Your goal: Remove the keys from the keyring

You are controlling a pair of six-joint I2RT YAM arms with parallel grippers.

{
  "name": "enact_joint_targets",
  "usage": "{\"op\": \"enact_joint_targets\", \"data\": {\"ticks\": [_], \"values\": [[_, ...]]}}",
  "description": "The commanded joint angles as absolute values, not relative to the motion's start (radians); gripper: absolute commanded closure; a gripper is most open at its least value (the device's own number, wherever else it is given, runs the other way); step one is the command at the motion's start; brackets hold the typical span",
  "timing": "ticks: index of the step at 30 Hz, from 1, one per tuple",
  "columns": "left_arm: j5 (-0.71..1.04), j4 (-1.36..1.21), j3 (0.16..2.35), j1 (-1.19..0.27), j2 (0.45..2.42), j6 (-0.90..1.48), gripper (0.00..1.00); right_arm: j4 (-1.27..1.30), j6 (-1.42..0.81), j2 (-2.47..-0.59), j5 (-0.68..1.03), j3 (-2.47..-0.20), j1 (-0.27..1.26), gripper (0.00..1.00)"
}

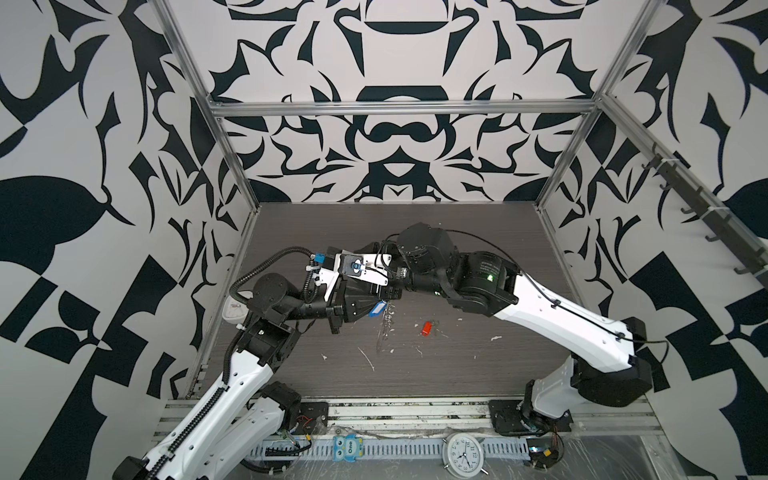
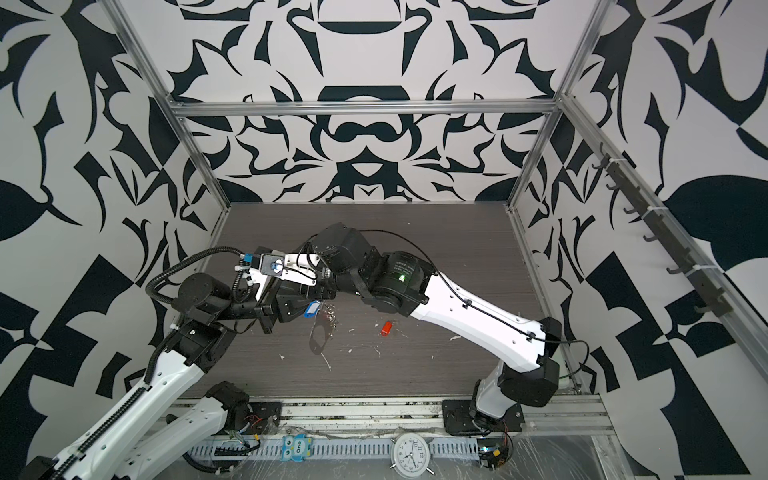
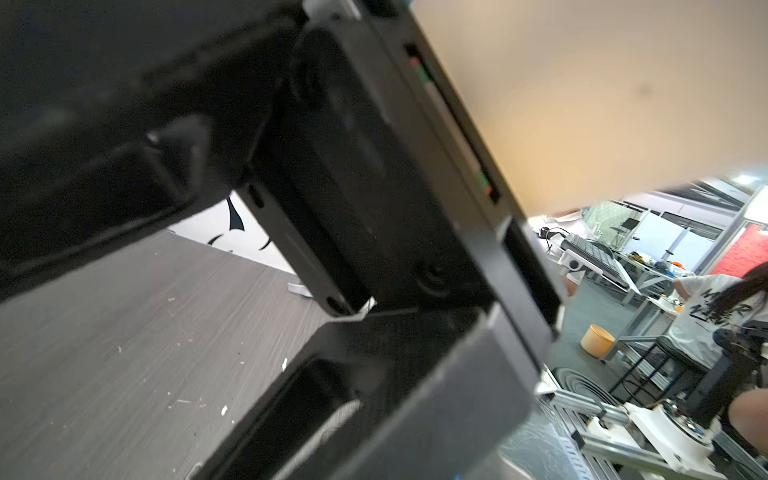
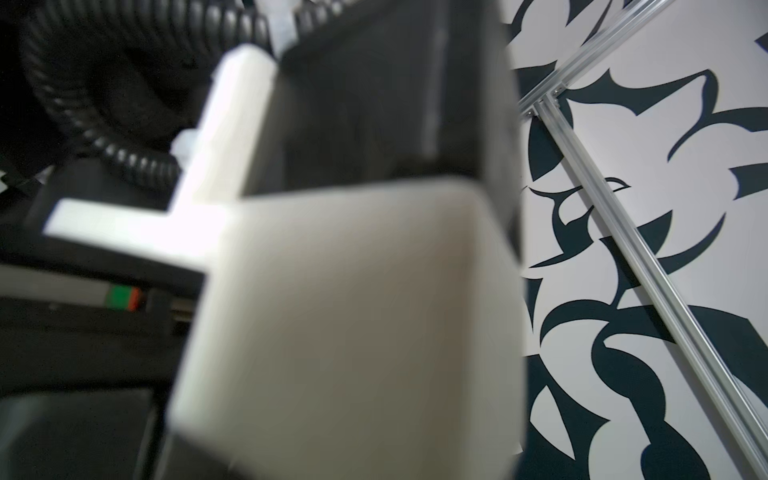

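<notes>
Table point(image 1: 457, 374): dark grey wood grain, flecked with white scraps.
Left claw point(image 1: 374, 300): clenched above mid-table; what it pinches is hidden.
Right claw point(image 1: 397, 291): meets the left claw at its 2 o'clock; cannot tell whether it is released or clenched.
Keyring point(image 2: 320, 337): grey strap loop with silver clips, hanging clear of the table at 6 o'clock of both claws.
Blue key point(image 1: 376, 309): oblong blue tag at the left claw's tip, 11 o'clock of the loop; metal part unclear.
Red key point(image 1: 424, 328): red-orange tag flat on the table, 3 o'clock of the keyring, apart from it.
</notes>
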State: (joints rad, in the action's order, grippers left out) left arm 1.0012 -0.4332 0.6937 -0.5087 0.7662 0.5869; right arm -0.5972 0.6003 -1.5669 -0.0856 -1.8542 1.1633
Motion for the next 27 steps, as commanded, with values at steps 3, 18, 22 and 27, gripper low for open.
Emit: {"op": "enact_joint_targets", "data": {"ticks": [3, 18, 22, 27], "values": [[0.934, -0.532, 0.672, -0.506, 0.731, 0.586, 1.0, -0.479, 0.567, -1.527, -0.124, -1.862, 1.195, 0.5], [0.845, -0.523, 0.621, -0.506, 0.662, 0.537, 1.0, -0.135, 0.554, -1.363, -0.397, -1.658, 1.277, 0.54], [0.81, -0.507, 0.608, -0.506, 0.638, 0.518, 1.0, -0.178, 0.416, -1.255, -0.309, -1.588, 1.232, 0.54], [0.785, -0.518, 0.595, -0.506, 0.623, 0.509, 1.0, -0.248, 0.269, -1.194, -0.171, -1.537, 1.114, 0.54]]}}
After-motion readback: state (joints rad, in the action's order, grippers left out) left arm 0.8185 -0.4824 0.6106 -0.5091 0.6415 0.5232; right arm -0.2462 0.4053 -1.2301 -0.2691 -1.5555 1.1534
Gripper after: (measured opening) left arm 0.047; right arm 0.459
